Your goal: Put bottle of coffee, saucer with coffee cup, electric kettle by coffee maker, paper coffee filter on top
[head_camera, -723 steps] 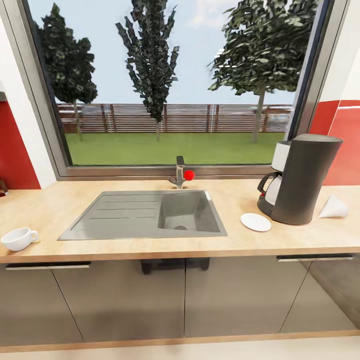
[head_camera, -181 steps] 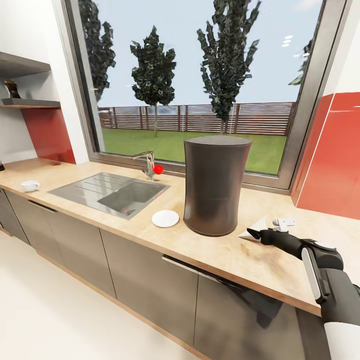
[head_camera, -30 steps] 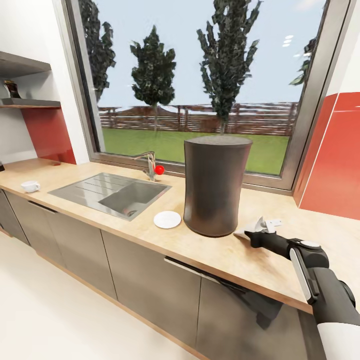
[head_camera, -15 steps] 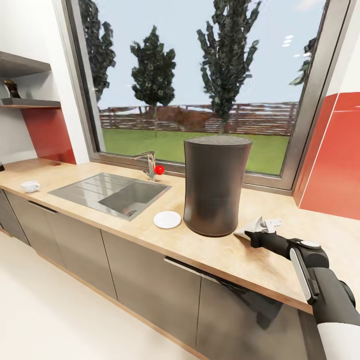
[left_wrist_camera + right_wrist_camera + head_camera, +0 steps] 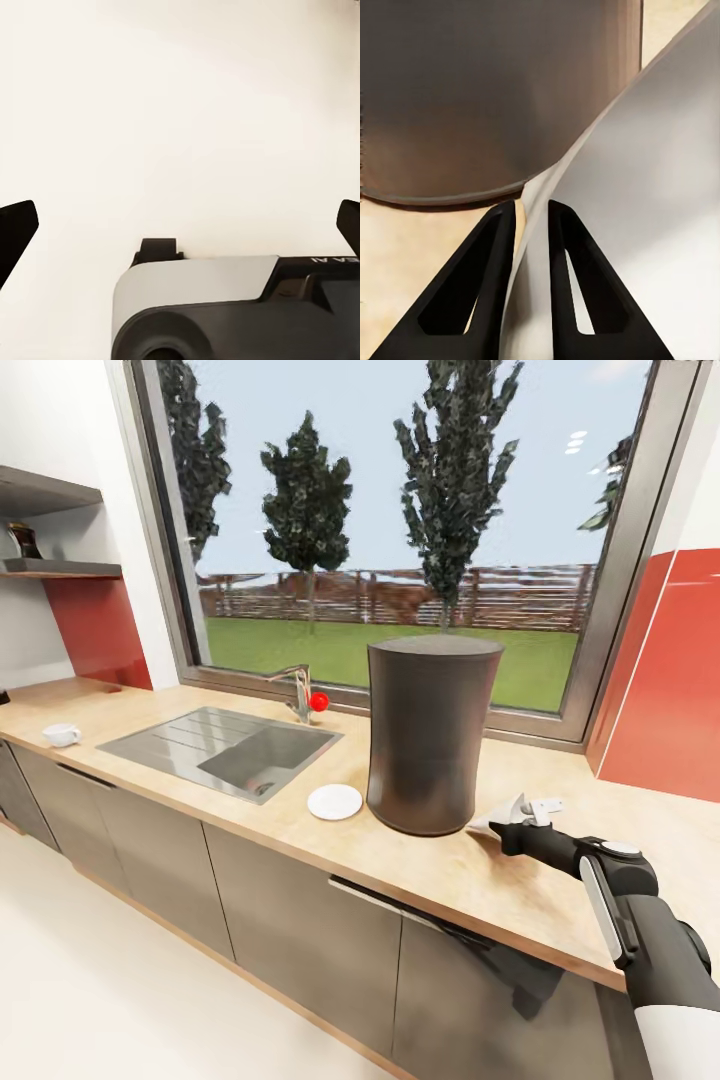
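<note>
The right gripper (image 5: 531,225) is pinching the paper coffee filter (image 5: 645,225), the coffee maker (image 5: 432,735) looming just beside; the left gripper (image 5: 180,225) is gaping apart.

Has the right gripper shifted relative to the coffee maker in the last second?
No. The right gripper stays beside the coffee maker, pinching the paper coffee filter.

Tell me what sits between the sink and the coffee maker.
The saucer, lying flat on the countertop between the sink and coffee maker, in the head view.
</note>
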You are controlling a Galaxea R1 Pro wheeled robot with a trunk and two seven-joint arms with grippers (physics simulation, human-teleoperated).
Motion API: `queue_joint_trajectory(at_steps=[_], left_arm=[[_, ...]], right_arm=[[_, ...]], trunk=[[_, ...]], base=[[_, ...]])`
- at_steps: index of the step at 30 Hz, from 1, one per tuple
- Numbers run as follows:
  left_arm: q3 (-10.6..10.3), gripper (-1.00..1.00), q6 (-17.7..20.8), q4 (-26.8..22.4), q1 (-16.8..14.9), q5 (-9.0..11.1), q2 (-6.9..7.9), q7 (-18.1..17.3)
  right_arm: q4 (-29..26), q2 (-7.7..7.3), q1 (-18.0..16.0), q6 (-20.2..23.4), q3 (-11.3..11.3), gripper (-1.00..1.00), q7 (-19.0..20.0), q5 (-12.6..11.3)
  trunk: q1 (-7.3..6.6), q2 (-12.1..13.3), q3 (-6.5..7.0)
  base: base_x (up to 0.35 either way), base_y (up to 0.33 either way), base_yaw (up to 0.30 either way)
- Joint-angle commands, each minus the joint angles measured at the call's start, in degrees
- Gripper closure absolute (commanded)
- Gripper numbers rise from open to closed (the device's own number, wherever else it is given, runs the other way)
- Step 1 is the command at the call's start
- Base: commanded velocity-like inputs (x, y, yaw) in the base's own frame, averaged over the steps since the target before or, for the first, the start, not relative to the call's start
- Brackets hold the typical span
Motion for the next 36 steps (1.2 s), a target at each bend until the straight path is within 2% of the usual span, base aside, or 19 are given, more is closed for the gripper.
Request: queue_joint_trajectory(at_steps=[1, 18, 30, 36], left_arm=[[0.03, -1.0, -0.09, -0.05, 0.01, 0.0, -0.01, 0.02], [0.03, -1.0, -0.09, -0.05, 0.01, 0.0, -0.01, 0.01], [0.07, -1.0, -0.1, -0.05, 0.01, 0.0, 0.0, 0.0], [0.11, -1.0, -0.14, -0.05, 0.01, 0.0, 0.05, 0.0]], right_arm=[[-0.05, 0.01, -0.04, 0.42, -0.08, 1.0, 0.24, -0.21], [-0.22, -0.07, -0.04, 0.42, -0.25, 1.0, 0.24, -0.27], [-0.66, -0.5, -0.04, 0.47, -0.95, 1.0, 0.39, -0.27], [-0.74, -0.77, -0.04, 0.58, -4.28, 1.0, 0.54, -0.22]], trunk=[[-0.23, 0.38, 0.13], [-3.96, 7.2, 3.18], [-3.96, 7.2, 3.18], [-3.96, 7.2, 3.18]], base=[[0.0, 0.0, 0.0], [0.0, 0.0, 0.0], [0.0, 0.0, 0.0], [-0.001, 0.0, 0.0]])
